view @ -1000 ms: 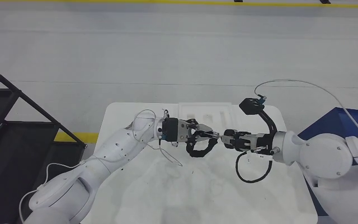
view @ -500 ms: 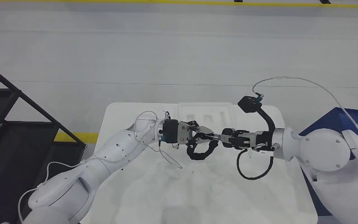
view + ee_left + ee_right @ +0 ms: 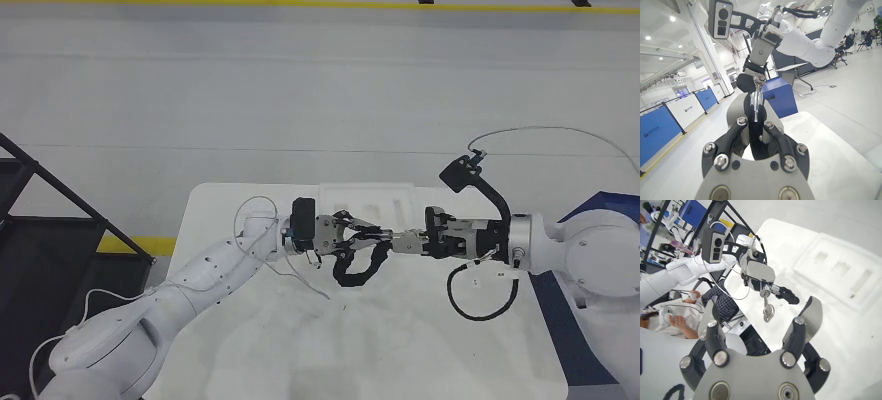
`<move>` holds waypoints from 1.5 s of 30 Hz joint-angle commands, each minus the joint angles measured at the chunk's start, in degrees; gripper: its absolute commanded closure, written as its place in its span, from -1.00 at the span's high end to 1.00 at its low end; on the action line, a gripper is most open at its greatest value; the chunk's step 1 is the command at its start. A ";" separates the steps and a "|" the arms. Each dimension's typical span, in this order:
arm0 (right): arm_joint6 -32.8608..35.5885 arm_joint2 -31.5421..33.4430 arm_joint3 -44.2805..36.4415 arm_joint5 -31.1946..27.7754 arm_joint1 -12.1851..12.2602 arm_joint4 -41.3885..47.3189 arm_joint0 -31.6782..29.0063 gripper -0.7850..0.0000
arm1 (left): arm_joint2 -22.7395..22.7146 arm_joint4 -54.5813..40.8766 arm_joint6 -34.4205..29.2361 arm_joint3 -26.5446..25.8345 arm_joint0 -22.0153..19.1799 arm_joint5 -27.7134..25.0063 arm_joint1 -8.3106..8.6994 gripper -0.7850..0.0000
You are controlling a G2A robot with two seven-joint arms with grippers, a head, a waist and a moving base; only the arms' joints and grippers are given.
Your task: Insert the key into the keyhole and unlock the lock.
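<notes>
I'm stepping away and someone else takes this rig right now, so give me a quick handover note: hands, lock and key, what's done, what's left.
Left hand: shut on the lock, held above the table.
Right hand: open, fingers spread either side of the key, not gripping it.
The key sits in the keyhole, head pointing toward the right hand.
Done: key inserted.
Left: grip the key head and turn it. Whether the lock has opened cannot be told.

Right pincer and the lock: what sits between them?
The key, stuck in the lock, untouched by the open right pincer; see the right wrist view.
</notes>
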 commanded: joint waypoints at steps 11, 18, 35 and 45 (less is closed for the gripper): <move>-1.93 3.25 0.34 -13.38 0.73 -2.16 -3.56 1.00 | -3.34 -21.16 -16.70 -3.51 1.93 -16.69 2.41 -1.00; -1.93 3.25 0.34 -13.38 0.73 -2.16 -3.56 1.00 | -4.45 -23.00 -19.62 -3.21 2.62 -18.65 3.04 -1.00; -11.11 -2.32 -5.75 -31.89 1.06 -28.56 -5.73 1.00 | -2.45 -29.73 -27.67 -3.64 1.45 -18.65 3.30 -1.00; -10.81 -5.65 -5.79 -31.22 0.99 -30.35 -5.05 1.00 | -3.62 -29.88 -29.22 -3.63 1.75 -18.65 2.76 -1.00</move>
